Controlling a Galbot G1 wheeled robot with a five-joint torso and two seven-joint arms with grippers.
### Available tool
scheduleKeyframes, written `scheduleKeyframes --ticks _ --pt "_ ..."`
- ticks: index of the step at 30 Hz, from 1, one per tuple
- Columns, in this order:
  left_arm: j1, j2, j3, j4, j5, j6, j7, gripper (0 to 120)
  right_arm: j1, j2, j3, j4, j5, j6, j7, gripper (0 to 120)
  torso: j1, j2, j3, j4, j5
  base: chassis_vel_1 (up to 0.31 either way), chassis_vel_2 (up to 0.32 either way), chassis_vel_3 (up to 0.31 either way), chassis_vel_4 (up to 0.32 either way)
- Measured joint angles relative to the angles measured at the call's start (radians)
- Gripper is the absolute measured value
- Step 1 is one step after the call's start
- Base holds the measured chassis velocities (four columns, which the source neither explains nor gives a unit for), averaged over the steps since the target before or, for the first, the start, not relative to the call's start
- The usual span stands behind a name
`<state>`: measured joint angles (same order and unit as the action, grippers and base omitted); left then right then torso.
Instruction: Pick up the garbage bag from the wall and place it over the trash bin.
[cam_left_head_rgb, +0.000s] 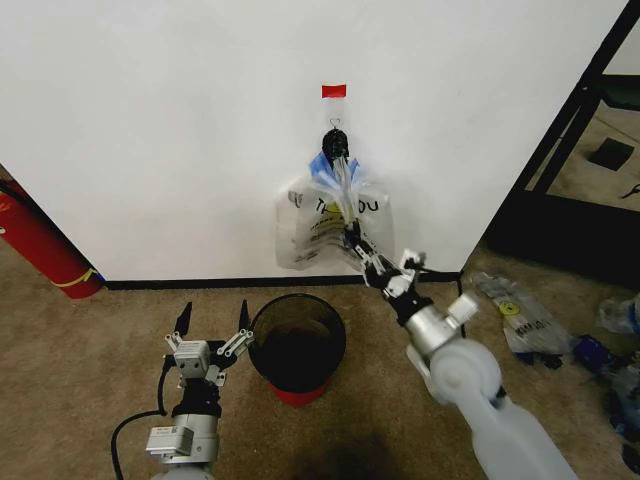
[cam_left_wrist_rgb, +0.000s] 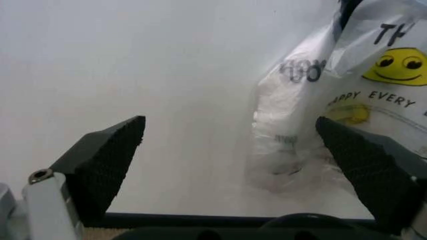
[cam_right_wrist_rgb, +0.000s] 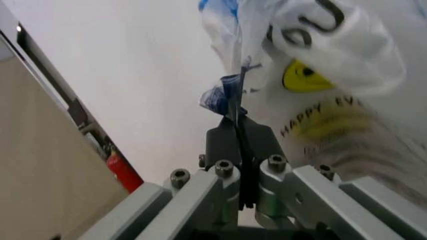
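On the white wall (cam_left_head_rgb: 180, 120), under a red tape strip (cam_left_head_rgb: 334, 91), bags hang from a dark hook (cam_left_head_rgb: 337, 140). The garbage bag (cam_left_head_rgb: 323, 166) is thin, see-through and blue-printed, in front of a whitish smiley bag (cam_left_head_rgb: 300, 230). My right gripper (cam_left_head_rgb: 352, 236) is shut on a bunched strip of the garbage bag (cam_right_wrist_rgb: 217, 97), fingertips (cam_right_wrist_rgb: 227, 135) pinched on it. The black mesh trash bin (cam_left_head_rgb: 262, 322) stands on the carpet below. My left gripper (cam_left_head_rgb: 212, 325) is open beside the bin's left rim, facing the wall, nothing between its pads (cam_left_wrist_rgb: 107, 165).
A red fire extinguisher (cam_left_head_rgb: 40, 245) leans at the wall's left end. A black baseboard (cam_left_head_rgb: 180, 284) runs along the floor. Flat clear bags (cam_left_head_rgb: 525, 315) lie on the carpet to the right, near a dark doorway (cam_left_head_rgb: 570, 200). The smiley bag (cam_left_wrist_rgb: 313, 125) hangs ahead of the left gripper.
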<state>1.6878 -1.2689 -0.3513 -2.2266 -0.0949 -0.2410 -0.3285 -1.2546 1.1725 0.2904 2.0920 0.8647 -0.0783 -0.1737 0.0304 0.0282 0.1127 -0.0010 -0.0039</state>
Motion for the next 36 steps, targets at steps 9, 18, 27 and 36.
scheduleKeyframes --ticks 9,18,27,36 --pt "-0.002 0.01 0.01 -0.006 -0.005 0.0 0.001 100 -0.164 0.001 0.04 0.079 -0.115 0.044 -0.036 0 0.0 0.0 0.0 0.0002 0.0 0.0 0.0 0.0 0.0" --pt "0.001 0.028 0.005 -0.018 -0.025 -0.003 0.002 100 -0.287 0.007 0.084 0.13 -0.215 0.1 -0.06 0 0.0 0.0 0.0 0.0002 -0.0001 0.0 0.0 0.0 0.0" --pt "-0.006 0.035 0.011 -0.016 -0.031 -0.003 0.003 100 -0.382 -0.017 0.107 0.125 -0.318 0.166 -0.084 0 0.0 0.0 0.0 0.0001 0.0 0.0 0.0 0.0 0.0" --pt "-0.024 0.042 0.009 -0.002 -0.048 -0.002 0.004 100 -0.489 -0.048 0.171 0.155 -0.398 0.233 -0.084 0 0.0 0.0 0.0 0.0001 0.0 0.0 0.0 0.0 0.0"
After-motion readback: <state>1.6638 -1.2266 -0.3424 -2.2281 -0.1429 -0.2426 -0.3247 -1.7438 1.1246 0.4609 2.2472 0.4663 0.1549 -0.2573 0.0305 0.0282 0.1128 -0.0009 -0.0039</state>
